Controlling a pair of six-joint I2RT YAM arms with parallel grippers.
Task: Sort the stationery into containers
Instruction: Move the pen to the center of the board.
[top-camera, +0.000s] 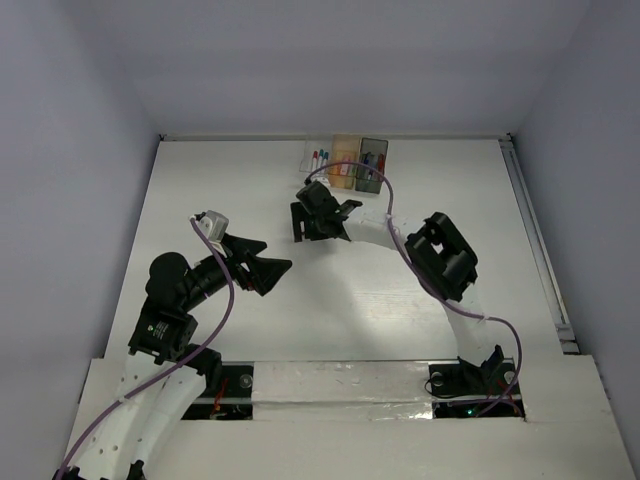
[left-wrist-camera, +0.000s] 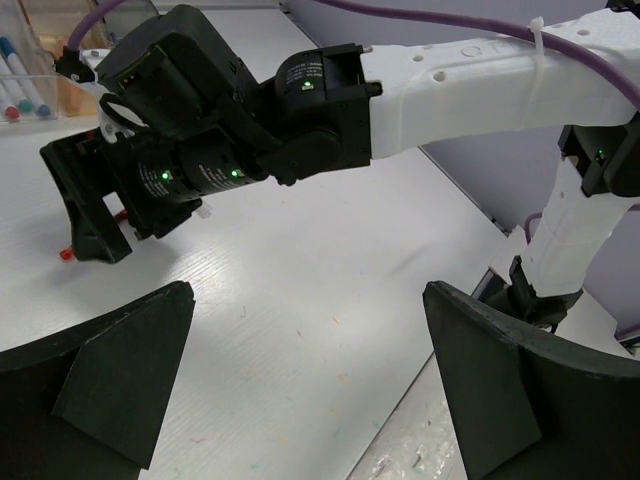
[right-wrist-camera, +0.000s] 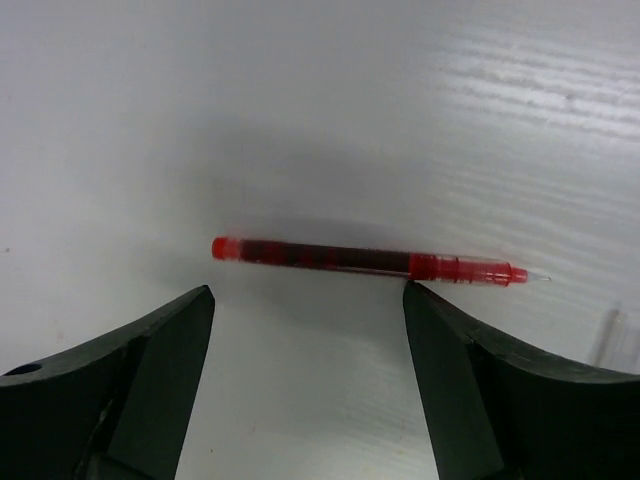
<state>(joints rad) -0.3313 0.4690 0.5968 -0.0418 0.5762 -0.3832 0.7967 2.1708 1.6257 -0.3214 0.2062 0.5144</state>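
Two pincers stand wide, holding nothing. The right pincer (right-wrist-camera: 308, 300) hangs over a slim red translucent plastic pen (right-wrist-camera: 370, 262) on the white table (right-wrist-camera: 300, 100), near the row of clear, orange and grey rectangular plastic bins (top-camera: 345, 165); the left pincer (left-wrist-camera: 308, 300) hovers apart.

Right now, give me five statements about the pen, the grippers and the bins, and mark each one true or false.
1. The red pen lies flat on the table, outside every bin. True.
2. The right gripper is shut on the pen. False: its jaws stand open and the pen lies loose by its fingertips.
3. The left gripper is open and empty. True.
4. The bins stand at the near edge, beside the arm bases. False: they stand in a row at the far edge.
5. The clear bin is empty. False: markers are in it.
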